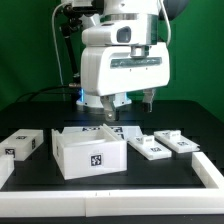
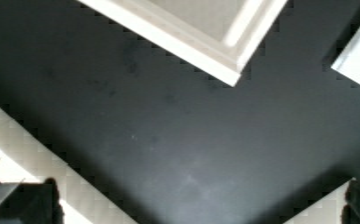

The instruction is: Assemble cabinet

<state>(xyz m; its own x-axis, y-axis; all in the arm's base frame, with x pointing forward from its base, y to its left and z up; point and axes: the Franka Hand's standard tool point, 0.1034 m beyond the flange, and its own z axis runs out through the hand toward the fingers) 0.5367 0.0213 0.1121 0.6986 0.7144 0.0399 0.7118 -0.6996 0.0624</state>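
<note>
Wrist view shows the pincer (image 2: 191, 206) spread wide, black table (image 2: 177, 130) and parts of the white frame between its fingertips (image 2: 20, 204), and the white corner (image 2: 203, 35) of some part near it, which I cannot tell. In the exterior view the cabinet (image 1: 90, 150) sits below and to the left of it, with small drawer blocks (image 1: 152, 147) lying farther off on both sides. A pick seems next: square the jaws across one wall before descending, and pinch only once both straddle it.
</note>
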